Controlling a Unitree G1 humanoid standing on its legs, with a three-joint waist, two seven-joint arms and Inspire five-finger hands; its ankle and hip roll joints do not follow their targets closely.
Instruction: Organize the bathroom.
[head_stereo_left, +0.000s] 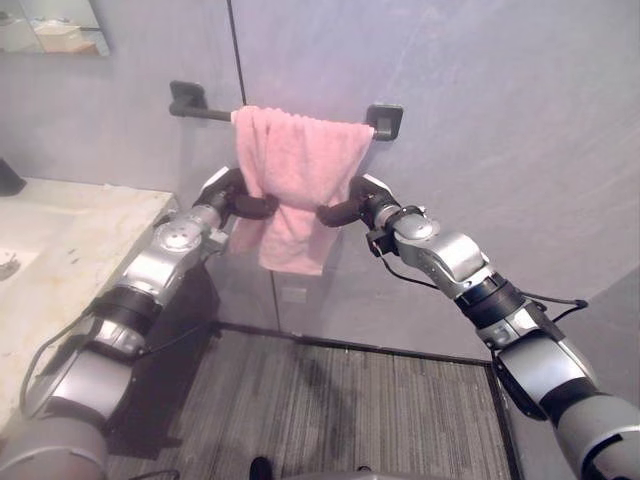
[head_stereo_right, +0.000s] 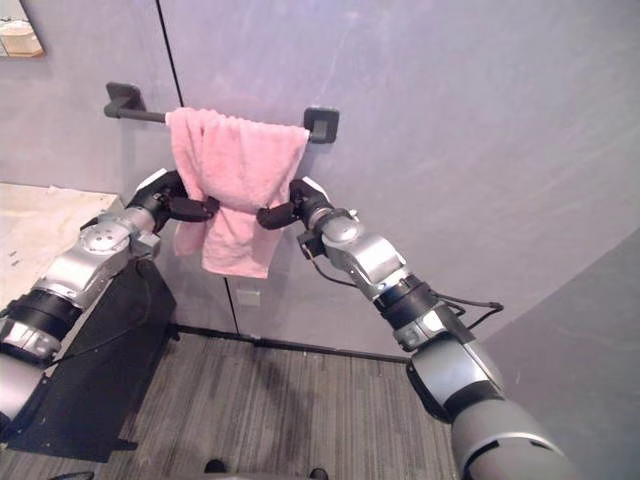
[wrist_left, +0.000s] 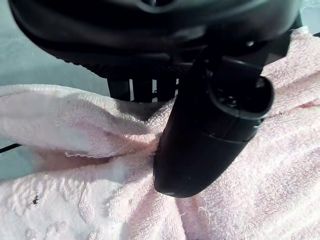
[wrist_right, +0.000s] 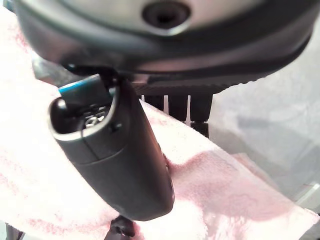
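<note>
A pink towel (head_stereo_left: 300, 165) hangs folded over a black towel bar (head_stereo_left: 205, 112) on the grey wall, bunched toward the bar's right end. My left hand (head_stereo_left: 243, 203) pinches the towel's left edge about halfway down. In the left wrist view its thumb (wrist_left: 210, 135) presses into the cloth (wrist_left: 280, 170), with the fingers behind the fabric. My right hand (head_stereo_left: 350, 208) pinches the right edge at the same height. Its thumb (wrist_right: 117, 160) lies on the towel (wrist_right: 230, 200) and the fingers sit behind it. The towel narrows between the two hands.
A pale marble counter (head_stereo_left: 70, 250) runs along the left, with a dark object (head_stereo_left: 8, 178) at its back edge and a mirror (head_stereo_left: 55, 25) above. A black panel (head_stereo_right: 90, 370) stands under the counter. Grey striped floor (head_stereo_left: 330, 400) lies below the towel.
</note>
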